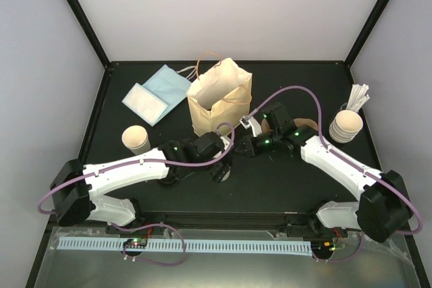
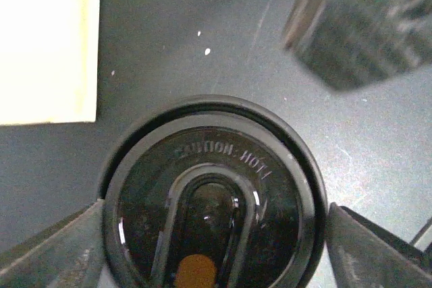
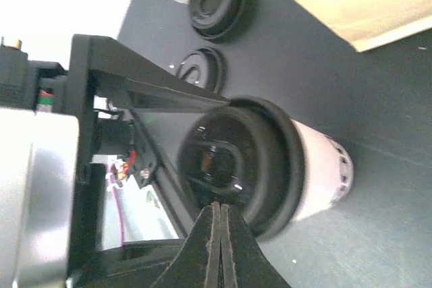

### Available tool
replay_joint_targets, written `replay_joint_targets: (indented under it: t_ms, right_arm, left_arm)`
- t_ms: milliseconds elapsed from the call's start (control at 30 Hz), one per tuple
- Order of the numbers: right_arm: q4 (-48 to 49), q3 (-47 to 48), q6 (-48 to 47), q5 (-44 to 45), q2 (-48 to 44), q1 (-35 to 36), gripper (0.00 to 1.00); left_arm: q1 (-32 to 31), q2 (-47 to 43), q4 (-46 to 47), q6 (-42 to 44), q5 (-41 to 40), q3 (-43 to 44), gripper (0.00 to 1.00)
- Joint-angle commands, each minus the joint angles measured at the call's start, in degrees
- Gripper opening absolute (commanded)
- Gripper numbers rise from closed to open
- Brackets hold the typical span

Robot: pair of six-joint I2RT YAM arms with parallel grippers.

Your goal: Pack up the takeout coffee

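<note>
The left arm stretches low toward the middle, the left gripper (image 1: 221,165) spread wide either side of the cup (image 3: 317,166), which stands upright just before the bag (image 1: 219,102). The right gripper (image 3: 219,234), pinched shut, points at its lid (image 2: 212,193).

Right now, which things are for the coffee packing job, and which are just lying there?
For the job:
- the takeout coffee, lidded, between the fingers of the left gripper
- the paper bag, probably where it goes

Just lying about:
- the lidless cup
- the cup stack with sticks
- the blue and white packs
- two spare lids
</note>
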Motion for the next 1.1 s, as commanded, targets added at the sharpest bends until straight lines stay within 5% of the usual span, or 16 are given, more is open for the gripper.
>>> replay_joint_targets:
  t_ms: [0,300,500,700,900,1067]
  right_arm:
    - [-6.1,1.6,-2.6,9.0,-3.0,-0.3,0.01]
    - [-11.4,3.9,-6.1,15.7,-4.5,-0.2,0.18]
    - [-12.8,5.3,-8.3,21.3,-6.0,2.7,0.62]
    - [-15.4,11.0,-9.2,34.8,-5.1,11.6,0.88]
    - [-14.7,12.2,-10.3,42.1,-5.8,16.5,1.0]
    - [-25.9,20.2,-12.5,46.2,2.6,21.6,1.0]
  left_arm:
    - [-0.5,0.4,-6.2,-1.1,-0.5,4.0,0.94]
    - [-0.5,-2.0,-11.8,-0.7,-2.3,12.2,0.99]
    - [-0.4,-5.3,-14.9,-2.4,-4.7,15.8,0.99]
    - [5.3,-14.0,-15.2,-7.6,-8.0,13.8,0.99]
    - [13.5,-21.0,-16.6,-8.7,-7.0,11.5,0.99]
    - [17.6,-23.2,-18.4,-8.4,-6.5,10.9,0.99]
